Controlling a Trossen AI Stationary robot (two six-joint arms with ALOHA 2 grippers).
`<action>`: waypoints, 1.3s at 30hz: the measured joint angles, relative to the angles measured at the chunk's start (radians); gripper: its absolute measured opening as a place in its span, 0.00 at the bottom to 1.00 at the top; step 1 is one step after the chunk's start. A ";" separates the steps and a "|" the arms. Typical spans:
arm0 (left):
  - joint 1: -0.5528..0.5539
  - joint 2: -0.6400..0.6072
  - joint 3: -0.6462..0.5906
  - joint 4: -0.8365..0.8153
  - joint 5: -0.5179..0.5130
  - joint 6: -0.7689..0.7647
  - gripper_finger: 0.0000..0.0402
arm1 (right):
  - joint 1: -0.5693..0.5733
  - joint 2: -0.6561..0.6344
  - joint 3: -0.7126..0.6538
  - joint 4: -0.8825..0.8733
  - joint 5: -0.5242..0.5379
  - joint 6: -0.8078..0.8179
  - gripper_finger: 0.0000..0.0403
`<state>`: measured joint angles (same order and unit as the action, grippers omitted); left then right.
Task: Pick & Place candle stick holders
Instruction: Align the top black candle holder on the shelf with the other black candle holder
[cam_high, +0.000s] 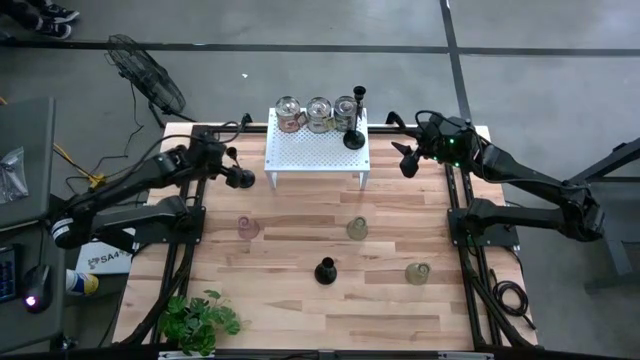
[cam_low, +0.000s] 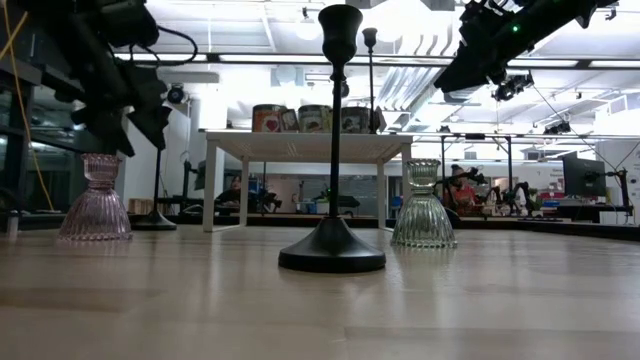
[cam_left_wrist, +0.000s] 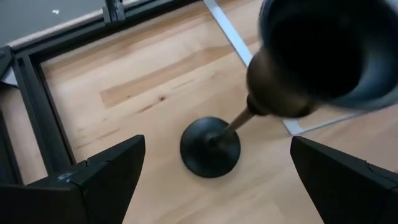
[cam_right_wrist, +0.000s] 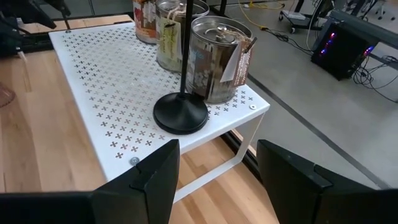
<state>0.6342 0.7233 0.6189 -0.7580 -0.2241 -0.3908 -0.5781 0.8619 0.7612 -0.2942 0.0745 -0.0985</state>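
Observation:
A slim black stemmed candle stick holder (cam_left_wrist: 210, 148) stands on its round base on the table, left of the white perforated stand (cam_high: 317, 152). My left gripper (cam_high: 241, 179) hovers open over it, the cup not between its fingers, touching nothing. My right gripper (cam_high: 407, 160) hangs open at the stand's right end, facing a second black stick holder (cam_right_wrist: 181, 112) that stands on the stand. On the table stand a pink glass holder (cam_high: 248, 228), two greenish glass holders (cam_high: 357, 229) (cam_high: 417, 273) and a black holder (cam_high: 325, 271).
Three tins (cam_high: 319, 115) stand along the far edge of the white stand. A leafy green plant (cam_high: 200, 322) sits at the table's near left corner. Dark frame rails (cam_high: 190, 250) run along the left and right sides. Bare wood lies between the holders.

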 joint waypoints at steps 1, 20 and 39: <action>0.000 0.000 -0.009 0.002 0.000 0.000 0.98 | 0.000 0.000 0.000 0.000 0.000 -0.003 0.51; 0.000 0.001 -0.094 0.197 -0.058 0.015 0.97 | 0.000 0.000 0.000 0.014 0.001 -0.004 0.51; 0.000 0.001 -0.094 0.211 -0.059 -0.052 0.51 | 0.000 0.000 0.000 0.014 -0.006 -0.004 0.51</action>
<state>0.6342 0.7238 0.5251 -0.5472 -0.2829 -0.4427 -0.5785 0.8623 0.7616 -0.2798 0.0689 -0.1028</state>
